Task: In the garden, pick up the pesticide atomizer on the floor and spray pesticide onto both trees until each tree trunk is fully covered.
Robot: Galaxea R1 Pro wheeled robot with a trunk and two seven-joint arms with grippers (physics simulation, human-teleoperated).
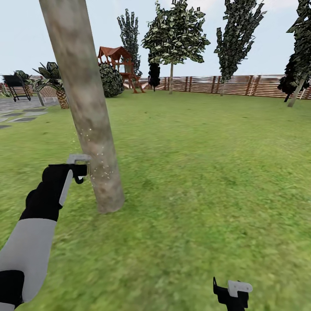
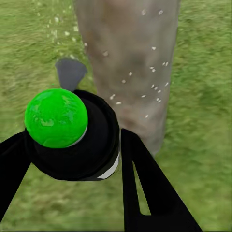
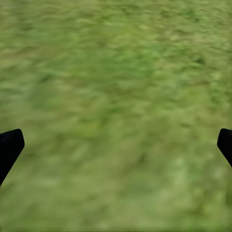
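A thick, pale grey-beige tree trunk (image 1: 86, 108) leans up out of the lawn just ahead on the left. My left gripper (image 1: 80, 170) is shut on the pesticide atomizer (image 1: 79, 160) and holds it close against the trunk's lower part. White spray specks dot the bark (image 2: 128, 63) there. In the left wrist view the atomizer (image 2: 72, 137) is a black body with a bright green round top, clamped between the black fingers (image 2: 145, 183). My right gripper (image 1: 231, 293) hangs low at the front right, open over bare grass (image 3: 116, 96).
Grass stretches wide to the right and ahead up to a brown slat fence (image 1: 242, 85). Several leafy trees (image 1: 172, 39) stand along it. A short palm (image 1: 58, 88), a red play set (image 1: 121, 65) and grey stepping stones (image 1: 26, 117) lie at the back left.
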